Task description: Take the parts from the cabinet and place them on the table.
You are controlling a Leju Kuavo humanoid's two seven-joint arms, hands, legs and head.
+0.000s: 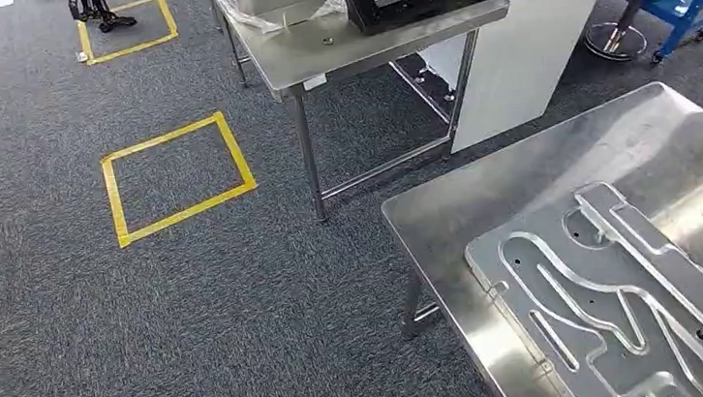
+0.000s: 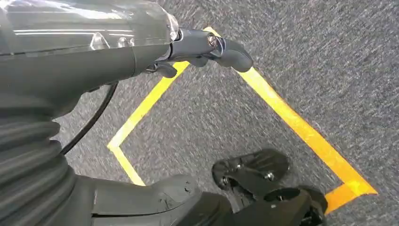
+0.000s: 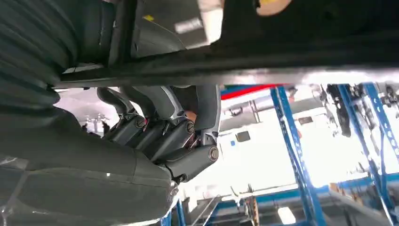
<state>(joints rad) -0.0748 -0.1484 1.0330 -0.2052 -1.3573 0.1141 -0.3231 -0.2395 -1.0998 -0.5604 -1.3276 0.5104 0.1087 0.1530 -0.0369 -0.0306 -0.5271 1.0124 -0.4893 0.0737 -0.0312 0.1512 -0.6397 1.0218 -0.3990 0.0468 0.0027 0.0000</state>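
my right hand (image 3: 164,127) grips the edge of a dark part (image 3: 301,42); my left hand (image 2: 207,49) hangs empty, fingers curled. the near table (image 1: 540,180) carries a metal jig (image 1: 621,309). if i lower carelessly, the part may strike the jig.

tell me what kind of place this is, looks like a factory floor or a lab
Most likely an industrial workshop or robot test area. Steel work tables stand on grey carpet marked with yellow tape squares, a machined metal plate lies on the near table, and blue shelving stands at the back.
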